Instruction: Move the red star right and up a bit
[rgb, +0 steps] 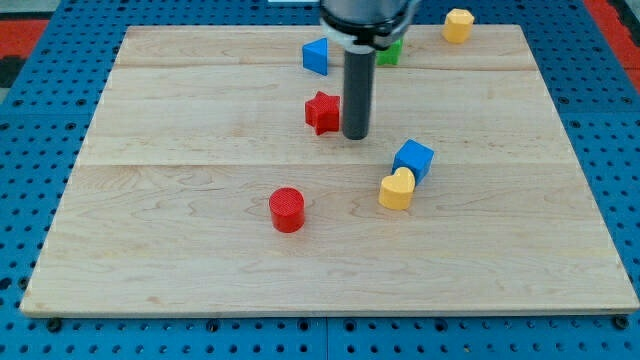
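The red star lies on the wooden board, a little above the board's middle. My tip stands just to the star's right, touching or almost touching its right edge. The dark rod rises from the tip to the view's top.
A blue triangular block lies above the star. A green block is partly hidden behind the rod. A yellow block sits at the top right. A blue cube touches a yellow heart. A red cylinder lies lower.
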